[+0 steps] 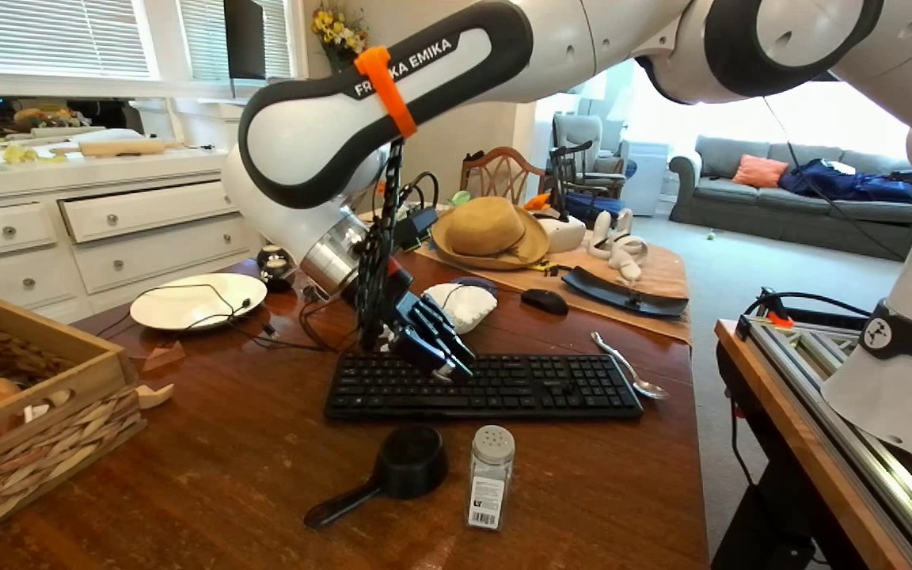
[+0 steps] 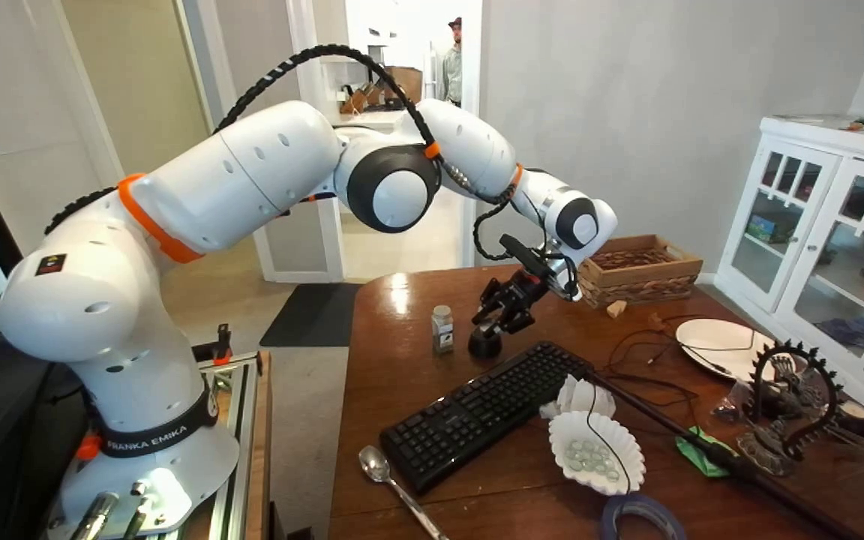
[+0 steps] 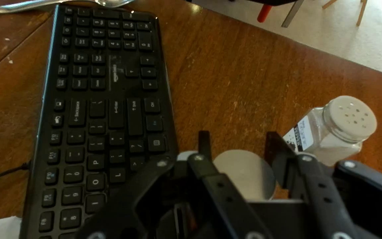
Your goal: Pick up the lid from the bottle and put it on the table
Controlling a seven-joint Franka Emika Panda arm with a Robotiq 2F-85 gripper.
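Observation:
The lid, a flat pale disc with a grey shaded side, sits between the fingertips of my gripper. The jaws are closed in on it from both sides. Upright on the dark reddish-brown table stands the bottle, clear glass with a label and a pale perforated top. To the right of my fingers in the wrist view the same bottle shows, apart from them. In an exterior view the gripper hangs above the black scoop, beside the bottle. The lid is hard to make out in both exterior views.
A black keyboard lies close by, with a spoon at its end. Next to the bottle rests the black scoop. A wicker-and-wood box, a white plate and a fluted white bowl stand around.

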